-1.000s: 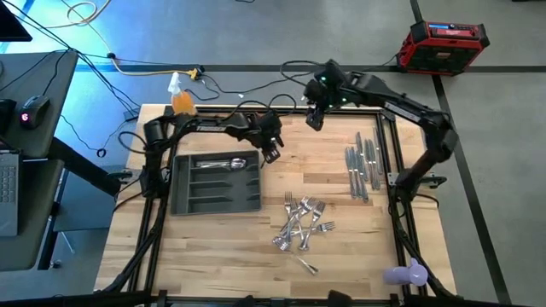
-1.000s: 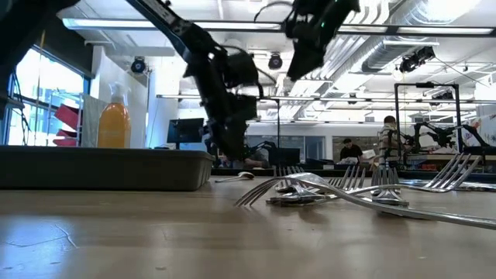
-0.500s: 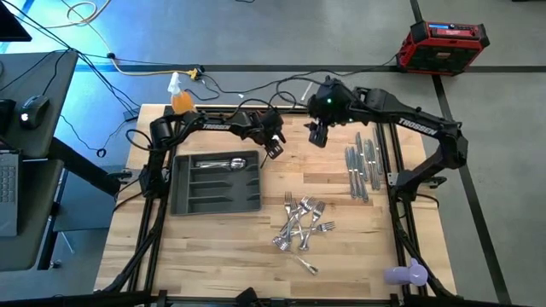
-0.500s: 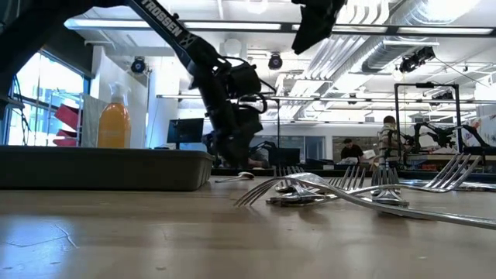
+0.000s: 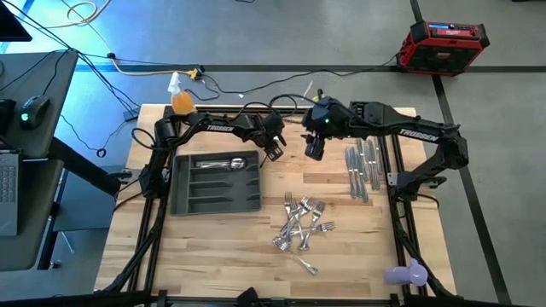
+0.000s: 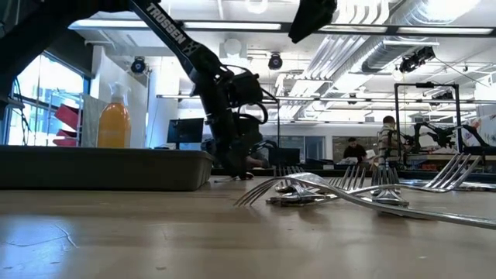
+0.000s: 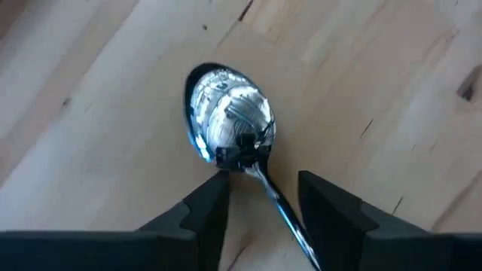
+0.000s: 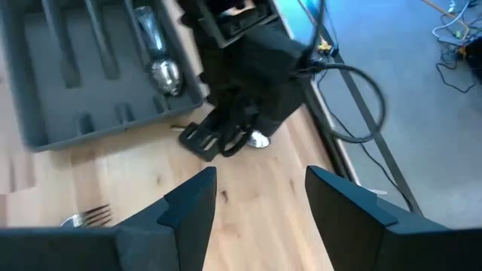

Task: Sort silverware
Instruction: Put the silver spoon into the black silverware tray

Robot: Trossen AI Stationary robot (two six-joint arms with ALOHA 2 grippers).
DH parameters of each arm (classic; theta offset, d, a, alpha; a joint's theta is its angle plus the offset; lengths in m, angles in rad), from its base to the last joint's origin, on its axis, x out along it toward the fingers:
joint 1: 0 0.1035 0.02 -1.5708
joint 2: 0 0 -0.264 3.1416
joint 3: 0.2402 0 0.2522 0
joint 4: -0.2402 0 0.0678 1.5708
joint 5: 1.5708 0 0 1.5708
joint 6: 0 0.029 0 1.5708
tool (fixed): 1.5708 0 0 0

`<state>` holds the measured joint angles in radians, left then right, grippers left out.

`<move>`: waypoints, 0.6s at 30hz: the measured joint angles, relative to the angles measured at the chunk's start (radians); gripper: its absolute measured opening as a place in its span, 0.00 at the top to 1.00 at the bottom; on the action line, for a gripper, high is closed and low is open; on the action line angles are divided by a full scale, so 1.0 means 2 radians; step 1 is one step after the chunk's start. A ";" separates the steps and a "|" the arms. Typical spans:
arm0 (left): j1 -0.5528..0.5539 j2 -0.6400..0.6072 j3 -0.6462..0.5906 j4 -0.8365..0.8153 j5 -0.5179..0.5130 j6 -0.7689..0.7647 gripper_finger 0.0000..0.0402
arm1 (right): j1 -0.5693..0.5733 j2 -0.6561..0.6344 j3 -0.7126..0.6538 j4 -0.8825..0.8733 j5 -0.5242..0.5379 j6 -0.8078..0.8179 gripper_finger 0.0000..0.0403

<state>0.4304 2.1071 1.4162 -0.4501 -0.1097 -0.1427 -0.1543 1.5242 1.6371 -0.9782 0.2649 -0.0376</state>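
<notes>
Left gripper (image 7: 260, 203) astride spoon (image 7: 230, 120) on table, fingers apart, not yet gripping.

Spoon handle runs between the two fingers (image 7: 207, 211), bowl lying just ahead, so closing here would likely catch the neck for lifting; contact cannot be confirmed. In the high view this gripper (image 5: 273, 150) sits just beside the tray (image 5: 181, 198) corner, a short carry from the compartment already holding spoons (image 5: 218, 162). Right gripper (image 5: 314, 147) hovers nearby, fingers apart, holding nothing, apparently kept raised clear of the pick. Knives (image 5: 362, 169) lie in a row by the right edge; forks (image 5: 300, 223) lie heaped mid-table, unsorted.
</notes>
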 joint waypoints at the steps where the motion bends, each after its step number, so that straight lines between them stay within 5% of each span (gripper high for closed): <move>1: -0.001 0.001 0.000 0.003 0.000 0.008 0.77 | 0.007 0.000 0.000 -0.004 0.006 0.005 0.52; 5: -0.013 -0.002 0.000 0.014 -0.003 0.038 0.97 | 0.041 0.000 0.000 -0.021 0.054 0.037 0.52; 12: -0.043 -0.055 -0.001 0.003 -0.010 0.066 1.00 | 0.090 0.000 0.000 -0.052 0.154 0.066 0.52; 18: -0.071 -0.147 -0.001 -0.059 0.013 0.102 1.00 | 0.096 0.000 0.000 -0.085 0.185 0.103 0.52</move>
<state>0.2887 1.8136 1.4147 -0.5682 -0.0844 0.0606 0.0372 1.5242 1.6375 -1.1489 0.6346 0.1677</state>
